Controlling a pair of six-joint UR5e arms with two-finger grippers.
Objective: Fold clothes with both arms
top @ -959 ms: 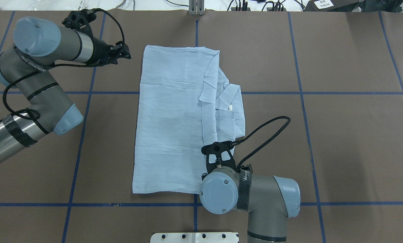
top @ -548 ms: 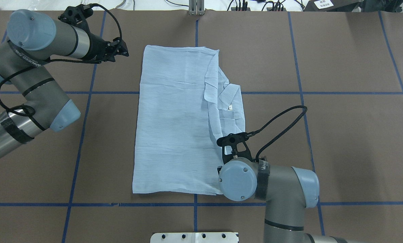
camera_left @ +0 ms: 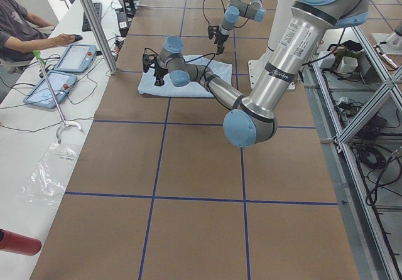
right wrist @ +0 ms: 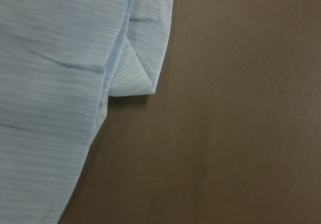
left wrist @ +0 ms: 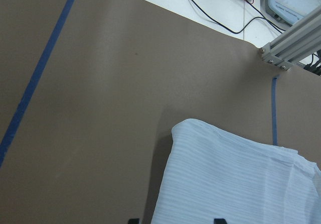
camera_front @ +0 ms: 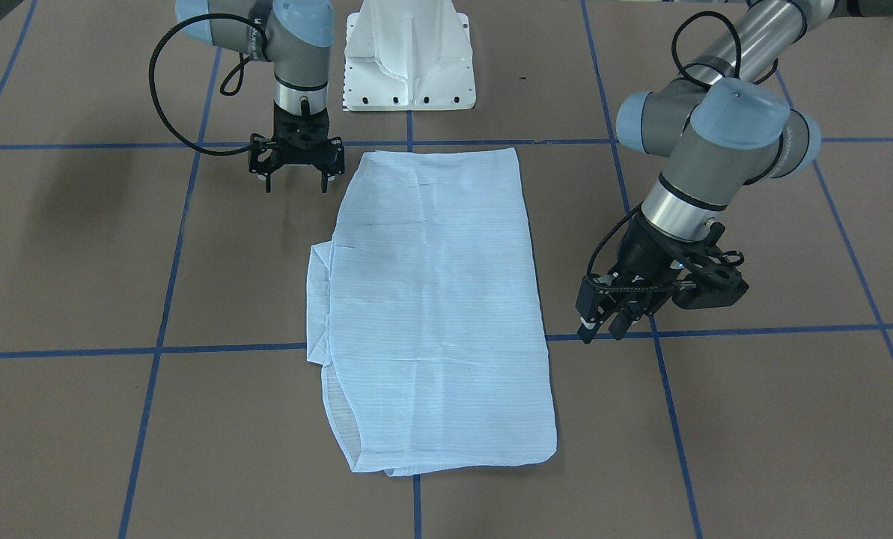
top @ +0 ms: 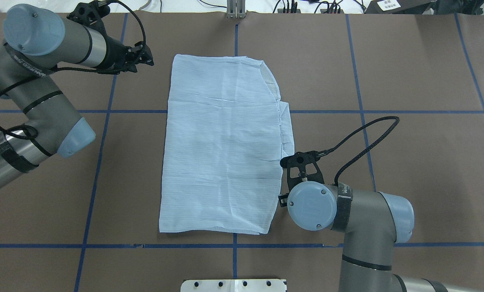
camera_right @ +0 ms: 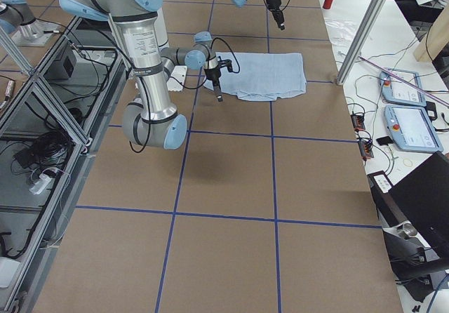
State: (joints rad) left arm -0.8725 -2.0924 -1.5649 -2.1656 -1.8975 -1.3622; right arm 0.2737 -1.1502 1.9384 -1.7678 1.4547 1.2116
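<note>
overhead: a second ago a turned-back flap lay along the right side of the shirt (top: 221,150), baring collar and neck label, with the right arm (top: 347,211) over it. now that layer is spread flat to the right, collar and label are covered, and the arm has drawn off the cloth to just beside its right edge, towards the near end. the left claw (top: 147,59) has eased back a little off the far left corner. it reads as one fold laid and let go, with the shirt now a long, tidy rectangle in the middle of the brown surface (top: 420,162) – a crosswise fold looks the likely next step.

front-facing: the right claw (camera_front: 295,181) hangs with fingers spread and empty, just beside the shirt's near right corner, not touching. the left claw tilts down off the left edge, clear of the cloth.

left wrist: two fingertips (left wrist: 218,220) at the frame's bottom stand apart with nothing between them – open – and the shirt's far left corner lies just ahead.

right wrist: the shirt's edge, with a small folded tab, fills the left; bare surface fills the right.
</note>
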